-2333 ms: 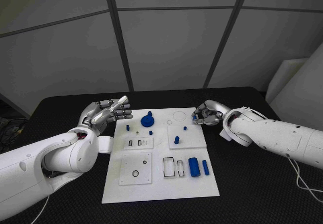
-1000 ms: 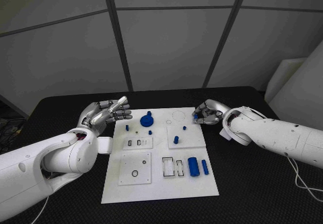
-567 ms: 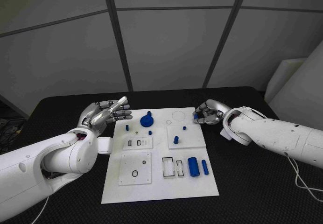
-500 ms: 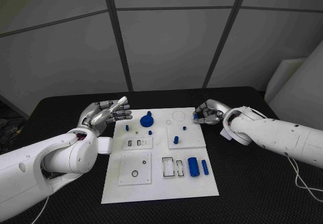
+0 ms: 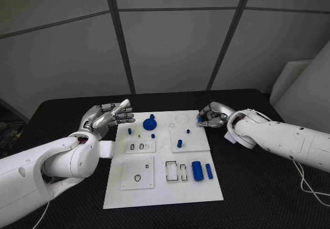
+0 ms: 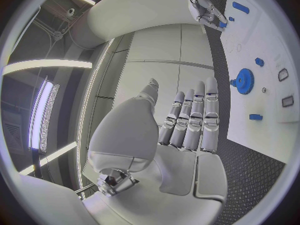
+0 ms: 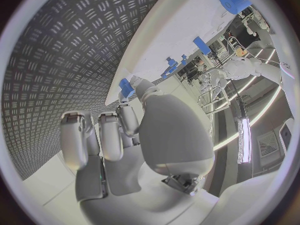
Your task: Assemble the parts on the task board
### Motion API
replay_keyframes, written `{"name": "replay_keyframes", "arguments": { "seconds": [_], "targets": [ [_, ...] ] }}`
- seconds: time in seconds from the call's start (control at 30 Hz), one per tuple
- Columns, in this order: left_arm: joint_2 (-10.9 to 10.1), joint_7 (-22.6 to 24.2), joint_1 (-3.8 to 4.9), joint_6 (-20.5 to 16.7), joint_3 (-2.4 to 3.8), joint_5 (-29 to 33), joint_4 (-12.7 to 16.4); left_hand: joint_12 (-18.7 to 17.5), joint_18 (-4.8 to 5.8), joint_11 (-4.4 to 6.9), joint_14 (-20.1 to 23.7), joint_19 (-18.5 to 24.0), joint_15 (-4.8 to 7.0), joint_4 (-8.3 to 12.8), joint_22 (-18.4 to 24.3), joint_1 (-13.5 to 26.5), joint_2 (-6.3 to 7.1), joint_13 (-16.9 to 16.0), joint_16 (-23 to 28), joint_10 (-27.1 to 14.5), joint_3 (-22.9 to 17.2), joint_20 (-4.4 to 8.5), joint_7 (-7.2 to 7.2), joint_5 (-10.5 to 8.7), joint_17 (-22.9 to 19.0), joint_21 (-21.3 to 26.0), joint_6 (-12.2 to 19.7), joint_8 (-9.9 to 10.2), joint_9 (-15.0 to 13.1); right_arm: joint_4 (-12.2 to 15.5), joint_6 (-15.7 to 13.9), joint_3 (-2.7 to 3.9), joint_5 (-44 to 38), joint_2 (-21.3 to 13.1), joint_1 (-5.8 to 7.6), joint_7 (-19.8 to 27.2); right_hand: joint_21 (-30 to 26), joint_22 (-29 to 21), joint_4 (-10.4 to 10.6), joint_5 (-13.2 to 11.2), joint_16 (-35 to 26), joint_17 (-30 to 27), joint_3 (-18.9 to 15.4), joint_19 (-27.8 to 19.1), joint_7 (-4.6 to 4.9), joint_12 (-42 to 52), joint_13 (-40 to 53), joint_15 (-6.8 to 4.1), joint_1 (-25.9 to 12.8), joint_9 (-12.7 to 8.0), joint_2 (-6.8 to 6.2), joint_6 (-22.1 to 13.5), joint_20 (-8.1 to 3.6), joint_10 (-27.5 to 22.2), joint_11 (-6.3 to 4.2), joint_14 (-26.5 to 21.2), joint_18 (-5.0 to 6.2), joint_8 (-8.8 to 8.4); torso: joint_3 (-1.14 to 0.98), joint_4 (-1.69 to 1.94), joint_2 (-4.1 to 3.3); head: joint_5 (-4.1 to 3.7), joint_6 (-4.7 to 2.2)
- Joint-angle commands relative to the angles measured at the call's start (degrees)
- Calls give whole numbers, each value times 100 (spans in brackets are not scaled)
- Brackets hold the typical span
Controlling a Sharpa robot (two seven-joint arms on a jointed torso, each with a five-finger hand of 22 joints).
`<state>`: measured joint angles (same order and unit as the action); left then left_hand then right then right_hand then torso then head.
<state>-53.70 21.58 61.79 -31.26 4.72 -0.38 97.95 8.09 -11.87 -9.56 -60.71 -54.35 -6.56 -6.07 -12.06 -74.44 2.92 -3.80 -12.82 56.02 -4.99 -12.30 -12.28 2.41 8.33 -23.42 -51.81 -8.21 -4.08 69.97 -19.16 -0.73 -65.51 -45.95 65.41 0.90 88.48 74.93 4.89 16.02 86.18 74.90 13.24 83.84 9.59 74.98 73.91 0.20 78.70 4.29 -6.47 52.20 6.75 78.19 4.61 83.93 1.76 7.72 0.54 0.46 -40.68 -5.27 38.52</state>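
Right robot hand: the right robot hand (image 5: 212, 116) sits at the far right corner of the task board (image 5: 163, 193), fingers curled around a small blue part (image 7: 127, 88) pinched at their tips.
Left robot hand: the left robot hand (image 5: 107, 117) is raised off the board's far left corner, fingers straight and close together, holding nothing.
Parts on the board: a blue gear (image 5: 150, 124) stands near the far edge, closer to the left robot hand; a short blue peg (image 5: 179, 142) stands in the middle; two blue cylinders (image 5: 201, 171) lie side by side on the near right.
Counter: black and textured, with the white board in its middle.
Room: grey wall panels behind; a white panel leans at the right.
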Motion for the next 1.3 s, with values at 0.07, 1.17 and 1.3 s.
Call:
{"name": "replay_keyframes", "arguments": {
  "seconds": [0.07,1.17,1.3],
  "targets": [
    [9,18,4,74,4,-47,-2,-37,173,-24,-3,-18,-33,29,-6,2,-37,2,38,6,5,-17,-27,25,9,-24,-7,21,6,13,29,2,-23,0,7,2,14,1216,-30,-35,20,679,8,375,5,6,13,22,19,11,22,62,9,-16,-3,428,-102,30,-4,-4,-3,8,-6],
    [-1,27,-6,72,4,-47,2,-49,173,-26,-5,-16,-35,42,-5,-5,-47,3,49,4,13,-18,-29,25,12,-22,-8,30,8,234,-420,4,8,-62,4,120,45,1285,-153,-455,40,739,343,431,-182,76,101,-108,142,117,484,618,-100,81,-162,442,-118,366,1,-10,-2,12,7],
    [-2,27,-7,72,4,-47,2,-49,173,-26,-5,-16,-35,42,-5,-5,-47,3,49,4,13,-18,-29,25,12,-22,-8,30,8,437,-509,7,33,-121,6,67,49,1295,-158,-475,39,739,346,439,-195,73,100,-117,123,123,484,647,-109,84,-173,442,-121,381,4,-11,3,12,0]
  ]
}}
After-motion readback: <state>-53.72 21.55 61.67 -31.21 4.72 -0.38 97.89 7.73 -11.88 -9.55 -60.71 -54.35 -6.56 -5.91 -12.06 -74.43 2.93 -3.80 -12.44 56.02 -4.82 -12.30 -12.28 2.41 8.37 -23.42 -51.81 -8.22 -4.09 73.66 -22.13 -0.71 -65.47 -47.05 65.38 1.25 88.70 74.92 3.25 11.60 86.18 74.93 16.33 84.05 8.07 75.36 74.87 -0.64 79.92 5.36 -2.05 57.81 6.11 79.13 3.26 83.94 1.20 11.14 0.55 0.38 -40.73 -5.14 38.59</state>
